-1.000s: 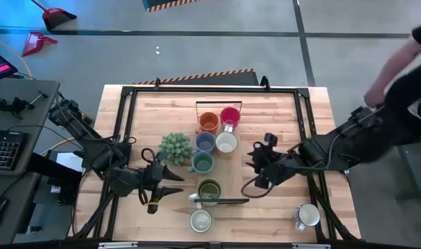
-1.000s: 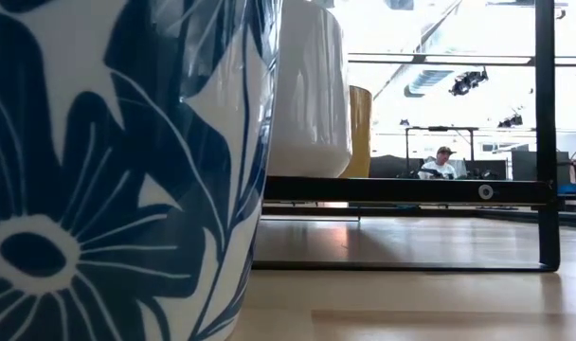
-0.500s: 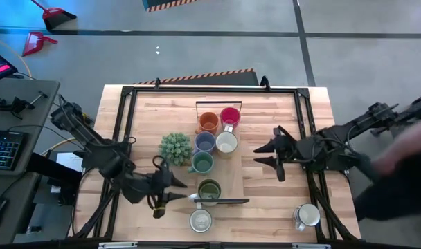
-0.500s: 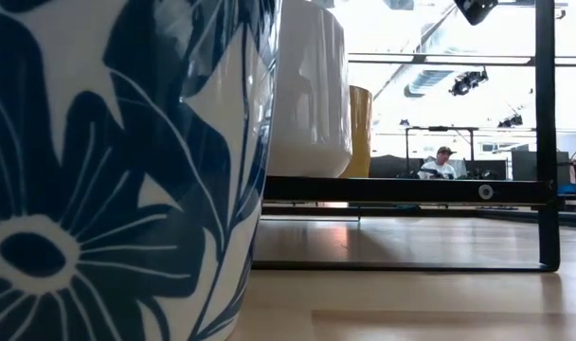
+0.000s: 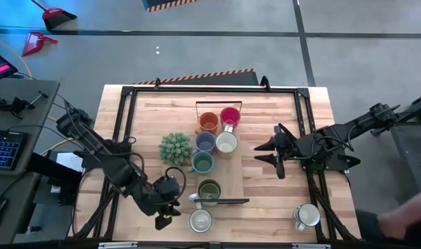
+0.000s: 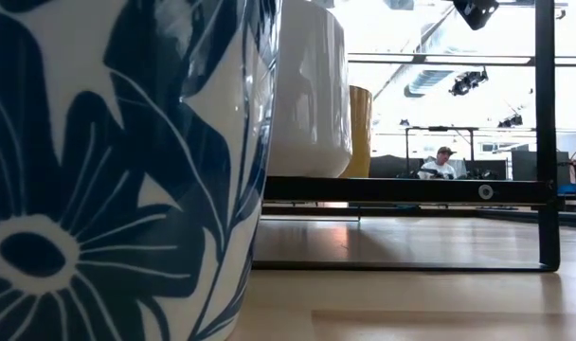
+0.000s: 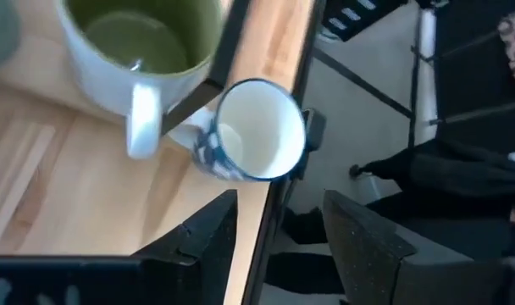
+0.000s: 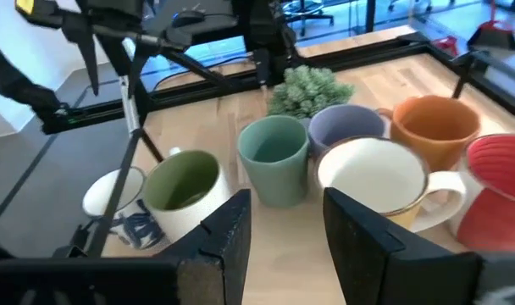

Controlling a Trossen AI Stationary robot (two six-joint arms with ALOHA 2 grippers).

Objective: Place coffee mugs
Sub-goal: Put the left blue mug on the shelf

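The left gripper (image 5: 170, 209) hangs well above the front of the butcher-block table (image 5: 280, 200), its dark, pebbled fingers (image 7: 359, 246) spread apart with nothing between them. Just ahead of its tips stands a white mug with a blue floral pattern (image 5: 201, 220), glossy glazed ceramic, round-mouthed; in the left wrist view it (image 7: 251, 131) sits right beyond the finger gap, untouched. Slightly farther from the same gripper is the olive-green mug (image 5: 209, 189), white outside with a smooth green interior and a looped handle, sitting against a thin black metal bar (image 5: 228, 201) that lies between the two mugs.

The right gripper (image 5: 271, 153) hovers at the table's right-middle, fingers (image 8: 228, 241) parted partway and empty, pointing at the cluster of mugs. Nearest in front of it is the cream mug (image 5: 226, 142) with a gold rim; beside that the matte teal-green mug (image 8: 274, 159) and the lavender-blue mug (image 8: 349, 124). Beyond stand the orange mug (image 5: 208, 122) and the ribbed pink-red mug (image 5: 230, 116). A spiky green potted plant (image 5: 174, 148) sits on the far side of the cluster. Another white mug (image 5: 307, 216) stands alone behind this gripper, near the front right corner.
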